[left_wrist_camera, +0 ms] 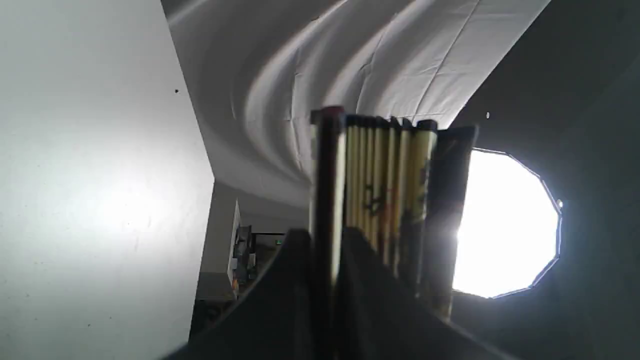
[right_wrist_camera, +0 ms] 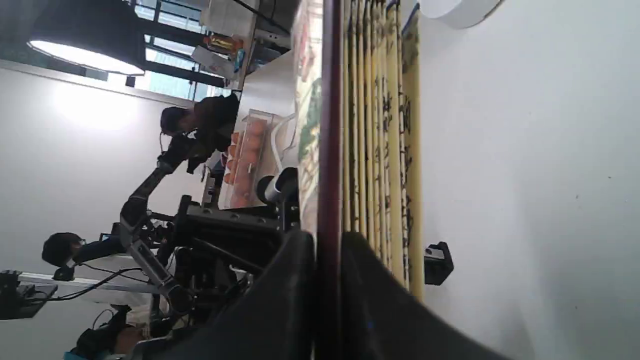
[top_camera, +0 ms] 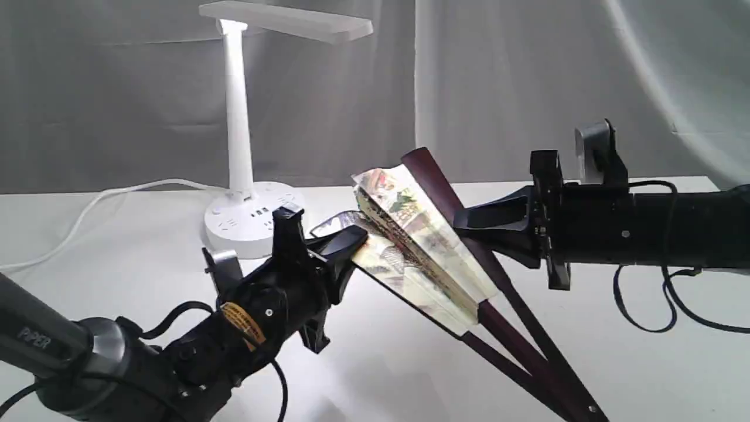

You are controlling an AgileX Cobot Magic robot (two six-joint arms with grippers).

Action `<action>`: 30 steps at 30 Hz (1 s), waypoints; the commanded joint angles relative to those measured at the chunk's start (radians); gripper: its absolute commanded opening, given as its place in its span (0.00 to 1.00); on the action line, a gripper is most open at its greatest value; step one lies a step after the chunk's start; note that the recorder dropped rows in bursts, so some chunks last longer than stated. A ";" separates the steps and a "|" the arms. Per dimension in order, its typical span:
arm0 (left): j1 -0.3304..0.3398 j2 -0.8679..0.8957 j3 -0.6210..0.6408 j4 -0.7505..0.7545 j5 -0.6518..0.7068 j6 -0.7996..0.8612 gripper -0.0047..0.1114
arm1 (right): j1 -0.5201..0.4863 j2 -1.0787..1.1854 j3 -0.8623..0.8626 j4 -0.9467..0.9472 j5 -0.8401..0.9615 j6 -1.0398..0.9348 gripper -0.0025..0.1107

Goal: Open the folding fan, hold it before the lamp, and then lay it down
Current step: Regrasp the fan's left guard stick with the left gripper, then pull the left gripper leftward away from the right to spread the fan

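Folding fan (top_camera: pixel 422 246) hangs partly spread above the table (top_camera: pixel 117 281), its pivot low at 5 o'clock and the lamp (top_camera: pixel 237 117) at 10 o'clock from it. At the fan's 9 o'clock the left end effector (top_camera: pixel 350 241) is clenched on 1 guard; at 3 o'clock the right end effector (top_camera: pixel 471 225) is clenched on the other. Pulling the 2 guards out of plane could tear the pleats. Either thin pinch could slip. The left arm, close to the lamp's base, could knock it.

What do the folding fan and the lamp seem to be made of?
The folding fan: pleated paper, slightly glossy, with printed scenery; its dark maroon guards look like lacquered wood. The lamp: probably white plastic, smooth and matte.
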 commanded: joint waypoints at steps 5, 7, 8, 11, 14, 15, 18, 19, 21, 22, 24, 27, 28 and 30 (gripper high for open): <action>0.002 -0.001 0.000 0.030 0.012 -0.072 0.04 | -0.006 -0.014 0.002 0.030 0.029 -0.009 0.02; 0.002 -0.001 0.000 0.041 0.012 -0.072 0.04 | -0.006 -0.014 0.002 0.034 0.029 -0.009 0.02; 0.002 -0.003 0.000 0.043 0.012 -0.072 0.04 | -0.006 -0.014 0.002 0.034 0.029 -0.009 0.02; 0.002 -0.004 0.000 0.068 0.012 -0.072 0.04 | -0.006 -0.014 0.002 0.034 0.017 0.002 0.05; 0.002 -0.005 -0.020 0.118 0.012 -0.069 0.04 | -0.006 -0.004 0.002 0.048 0.013 0.018 0.16; 0.002 -0.005 -0.033 0.132 0.012 -0.069 0.04 | -0.006 0.004 0.002 0.053 0.013 0.023 0.18; 0.002 -0.005 -0.070 0.183 0.012 -0.069 0.04 | -0.006 0.023 0.002 0.066 0.018 0.030 0.28; 0.002 -0.005 -0.079 0.190 0.012 -0.069 0.04 | -0.006 0.030 0.002 0.069 0.026 0.032 0.30; 0.002 -0.005 -0.081 0.190 0.012 -0.069 0.04 | -0.006 0.034 0.002 0.082 0.029 0.032 0.31; 0.002 -0.005 -0.081 0.190 0.012 -0.069 0.04 | -0.006 0.034 0.002 0.082 0.029 0.032 0.32; 0.014 -0.005 -0.079 0.202 0.012 -0.069 0.04 | -0.007 0.034 0.002 0.082 0.029 0.032 0.31; 0.032 -0.005 -0.079 0.227 0.012 -0.073 0.04 | -0.007 0.034 0.002 0.082 0.029 0.032 0.31; 0.037 -0.005 -0.079 0.236 0.012 -0.075 0.04 | -0.007 0.034 0.002 0.082 0.029 0.032 0.31; 0.049 -0.005 -0.079 0.253 0.012 -0.076 0.04 | -0.007 0.034 0.002 0.082 0.028 0.032 0.31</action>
